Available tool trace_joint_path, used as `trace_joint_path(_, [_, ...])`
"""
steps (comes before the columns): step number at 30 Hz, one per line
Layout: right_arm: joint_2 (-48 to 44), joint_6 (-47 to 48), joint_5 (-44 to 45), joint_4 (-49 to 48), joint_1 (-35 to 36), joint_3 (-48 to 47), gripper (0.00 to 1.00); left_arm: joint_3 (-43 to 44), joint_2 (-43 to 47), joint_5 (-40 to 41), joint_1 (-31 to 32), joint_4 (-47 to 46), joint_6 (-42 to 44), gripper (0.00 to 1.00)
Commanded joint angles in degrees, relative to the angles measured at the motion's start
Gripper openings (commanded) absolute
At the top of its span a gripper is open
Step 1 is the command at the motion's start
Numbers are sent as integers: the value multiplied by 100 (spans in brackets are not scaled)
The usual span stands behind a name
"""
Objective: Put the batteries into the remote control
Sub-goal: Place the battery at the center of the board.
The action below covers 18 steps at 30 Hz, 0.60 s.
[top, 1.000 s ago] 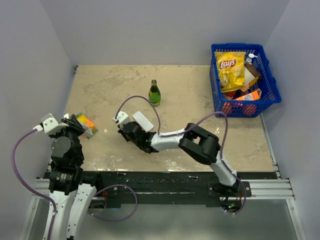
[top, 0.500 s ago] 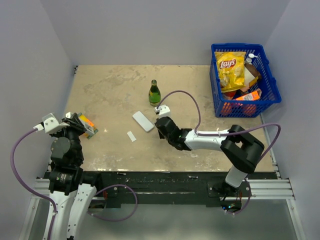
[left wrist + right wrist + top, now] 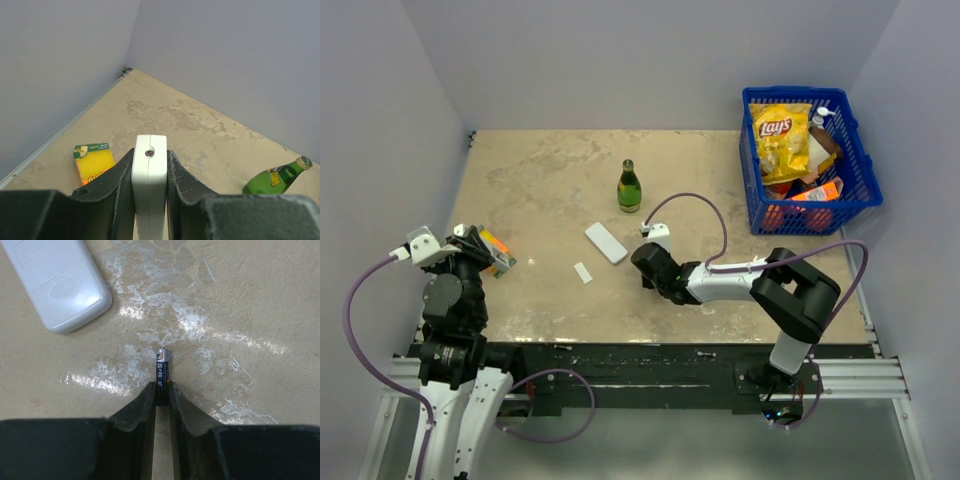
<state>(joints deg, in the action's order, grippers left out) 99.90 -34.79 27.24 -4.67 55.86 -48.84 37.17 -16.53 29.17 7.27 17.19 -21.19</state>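
Note:
My left gripper [image 3: 149,156] is shut on a white remote control [image 3: 149,175], held edge-up with its small round lens facing forward. It hangs above the table's left side. My right gripper [image 3: 161,386] is low on the table, near its middle. Its fingertips press both sides of a thin dark battery [image 3: 162,364] with a silver tip, which lies on the tabletop. I see no other battery. A second white remote-like bar [image 3: 606,242] lies just left of the right gripper, showing a cover outline [image 3: 55,282] on its face. A small white piece [image 3: 583,272] lies near it.
A green bottle [image 3: 629,187] stands behind the white bar. A yellow-orange box [image 3: 496,250] lies under the left gripper. A blue basket [image 3: 868,195] of snacks sits at the back right. Grey walls close in the left, back and right sides.
The right arm swung from the left side, beside the white bar, to the table's middle and came down low at the battery. The left arm with the remote has not moved.

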Motion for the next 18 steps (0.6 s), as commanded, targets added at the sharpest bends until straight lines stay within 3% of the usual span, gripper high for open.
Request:
trace_joint_path(1, [83,-345,-298,449,13,-20,22,-17,10,-51,38,-304,159,0])
trace_joint_path(5, [-40,-327,-500,449,4,50,33,-17,27,-60,38,-322,159,0])
trace_joint_path(18, [-23,-169,-1371,484,74,-126,33,-25,19,-69,47,-348,159,0])
